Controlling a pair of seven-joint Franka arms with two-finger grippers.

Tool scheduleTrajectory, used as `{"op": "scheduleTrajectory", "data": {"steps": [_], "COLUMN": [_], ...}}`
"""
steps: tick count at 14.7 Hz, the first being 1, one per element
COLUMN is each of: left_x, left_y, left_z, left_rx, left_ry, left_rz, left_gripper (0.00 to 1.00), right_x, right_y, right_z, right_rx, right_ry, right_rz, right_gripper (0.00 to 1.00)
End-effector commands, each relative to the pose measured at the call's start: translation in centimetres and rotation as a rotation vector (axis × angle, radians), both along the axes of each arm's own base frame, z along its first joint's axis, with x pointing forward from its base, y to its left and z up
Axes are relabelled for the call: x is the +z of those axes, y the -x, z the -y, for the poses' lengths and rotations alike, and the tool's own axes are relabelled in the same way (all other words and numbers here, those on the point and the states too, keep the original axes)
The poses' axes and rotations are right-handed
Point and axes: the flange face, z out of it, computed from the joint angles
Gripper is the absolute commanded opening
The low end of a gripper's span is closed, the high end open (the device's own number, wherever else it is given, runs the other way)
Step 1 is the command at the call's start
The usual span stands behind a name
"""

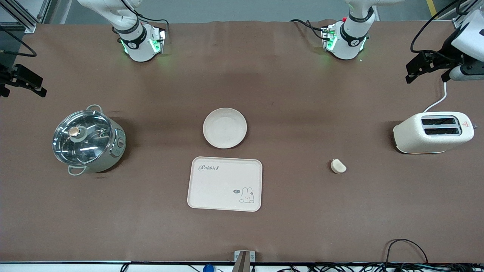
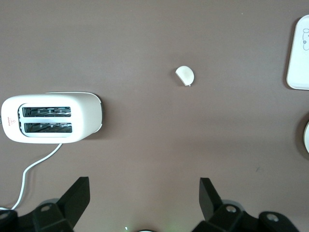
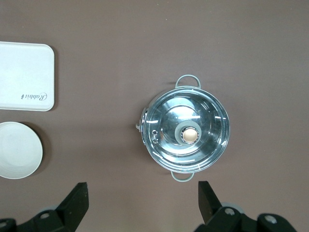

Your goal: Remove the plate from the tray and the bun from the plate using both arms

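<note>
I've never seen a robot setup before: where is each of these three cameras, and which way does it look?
Front view: high across the table, facing both arm bases; shows plate, tray, bun, toaster, pot.
Left wrist view: looks straight down; open left gripper fingers frame the toaster and bun.
Right wrist view: looks straight down; open right gripper fingers frame the pot.
Shared: both wrist views catch the tray and plate.

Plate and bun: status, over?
Left tool open, high over table near toaster; right tool open, above pot. Plate bare, beside tray. Bun alone on table, nothing blocking.
</note>
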Motion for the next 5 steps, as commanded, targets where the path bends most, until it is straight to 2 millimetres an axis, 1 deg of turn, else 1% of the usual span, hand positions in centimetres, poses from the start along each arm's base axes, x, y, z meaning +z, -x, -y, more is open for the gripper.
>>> {"op": "scheduleTrajectory", "data": {"steps": [1, 2, 3, 5], "left_x": [0.3, 0.5, 0.4, 0.8], "left_y": [-0.4, -1.0, -1.8, -2.6], "left_z": [1.0, 1.5, 1.4, 1.4], "left_rx": [-0.033, -0.037, -0.034, -0.034], "left_ry": [0.009, 0.011, 0.014, 0.017], "left_rz": [-0.003, 0.003, 0.003, 0.008], "left_gripper": [1.00, 1.00, 1.00, 1.00], "right_x": [0.4, 0.5, 0.5, 0.5], "right_y": [0.3, 0.3, 0.2, 0.3], "right_z": [-0.2, -0.2, -0.1, -0.1], "right_rx": [0.006, 0.006, 0.005, 0.005], "right_ry": [-0.015, -0.015, -0.015, -0.015], "right_rz": [0.014, 0.015, 0.018, 0.017], "right_gripper": [1.00, 1.00, 1.00, 1.00]}}
